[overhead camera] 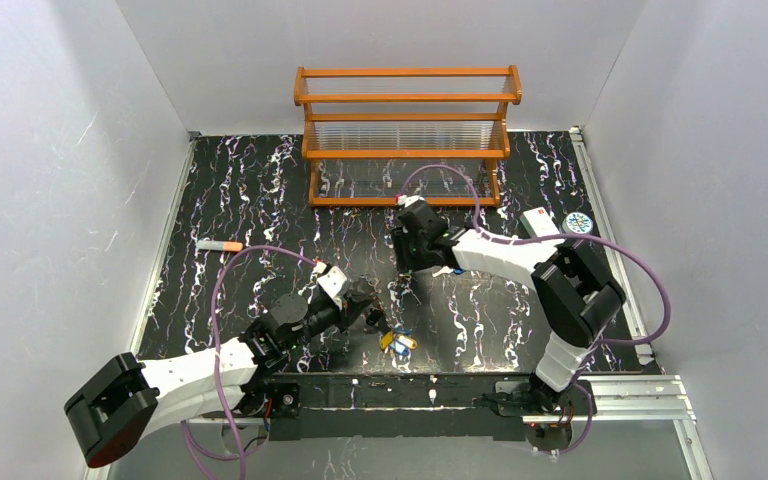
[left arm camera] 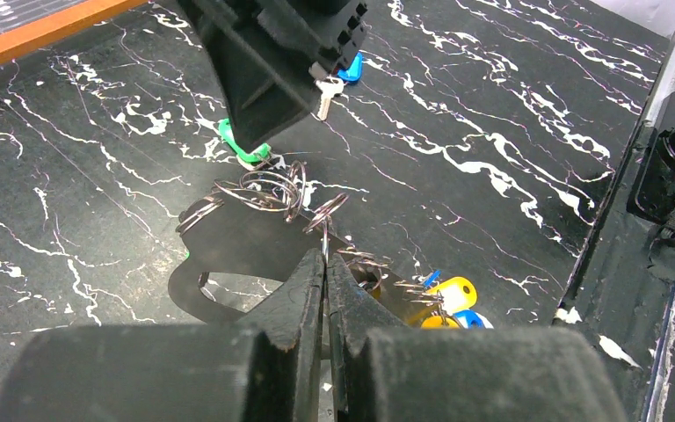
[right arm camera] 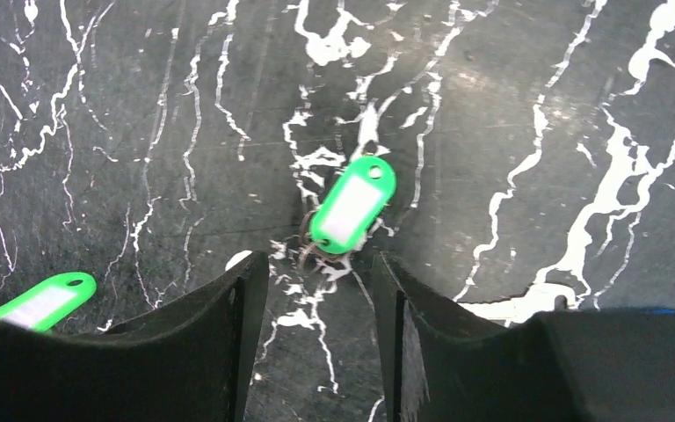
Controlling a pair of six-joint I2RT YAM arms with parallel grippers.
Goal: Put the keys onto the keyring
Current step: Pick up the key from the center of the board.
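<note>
Black marbled tabletop, white walls.

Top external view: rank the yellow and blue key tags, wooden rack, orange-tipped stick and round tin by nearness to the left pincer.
1. Yellow and blue key tags, beside the left pincer.
2. Wooden rack, at the back.
3. Orange-tipped stick, left side.
4. Round tin, far right.

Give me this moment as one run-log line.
left gripper: shut on keyring | right gripper: open, poised by green tag | tag: not yet gripped
</note>
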